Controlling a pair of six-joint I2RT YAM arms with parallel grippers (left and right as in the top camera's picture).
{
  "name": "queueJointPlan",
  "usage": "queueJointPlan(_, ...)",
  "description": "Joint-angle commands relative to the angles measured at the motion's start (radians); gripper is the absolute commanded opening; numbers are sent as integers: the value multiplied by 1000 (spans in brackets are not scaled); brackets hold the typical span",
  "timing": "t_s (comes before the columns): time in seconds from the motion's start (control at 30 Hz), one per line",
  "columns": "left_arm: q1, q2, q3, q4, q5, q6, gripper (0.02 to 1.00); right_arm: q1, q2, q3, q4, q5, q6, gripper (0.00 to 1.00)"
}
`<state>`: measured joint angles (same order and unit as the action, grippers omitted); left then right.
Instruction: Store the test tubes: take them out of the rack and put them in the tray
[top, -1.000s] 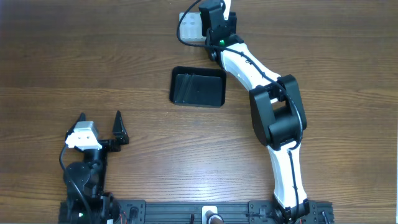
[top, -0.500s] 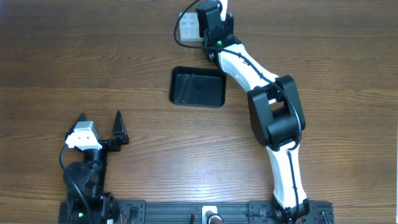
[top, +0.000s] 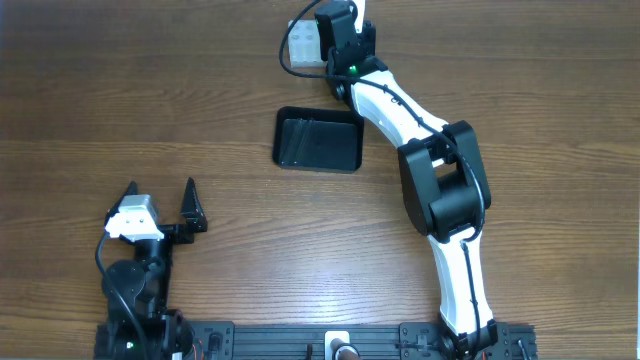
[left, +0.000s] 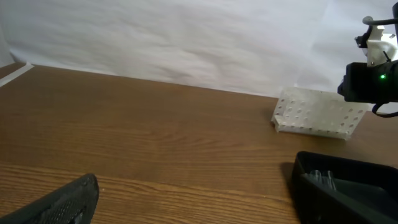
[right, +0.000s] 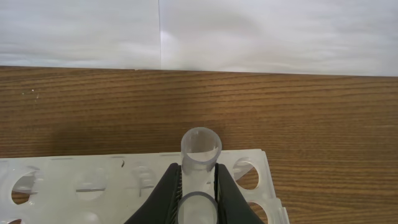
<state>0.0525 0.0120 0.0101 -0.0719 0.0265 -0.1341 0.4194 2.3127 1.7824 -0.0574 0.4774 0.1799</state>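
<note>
Hanging over the white rack (right: 93, 182) at the far edge of the bench (top: 150, 100), the right fingers (right: 169, 191) are drawn in to a narrow gap and pinch a clear test tube (right: 201, 152) between them. The test tube stands upright with its open mouth facing the wrist camera. Its rim rises above the rack's top plate near one end of the rack, and round holes show to either side. Lower down between the same fingers a second round rim shows; whether it is another tube or a hole in the rack cannot be told.

The black tray (top: 335, 152) lies flat on the bench, close to the rack (top: 305, 42) on the side toward the arm bases but not touching it. The right arm passes beside the tray's right corner. From the left wrist view a few clear tubes (left: 320, 179) lie on the tray's floor, with the rack (left: 317, 112) beyond it.

The left fingers (top: 192, 205) are spread wide and hold nothing. They sit high near the left arm's base, well apart from both tray and rack. A white backdrop (right: 280, 31) closes off the bench behind the rack.
</note>
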Motion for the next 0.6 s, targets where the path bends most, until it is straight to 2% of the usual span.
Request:
queueJointPlan(0.03,-3,-7,-5,-5,-1,15,998,14,12,24,5,3,-3,77)
queueJointPlan(0.27,-3,-7,-4,-5,-1,15,996,15,-23,24,5,4,-3,77)
queueJointPlan(0.6,-3,-7,-5,-5,-1,15,996,15,-75,24,5,45,-13,77)
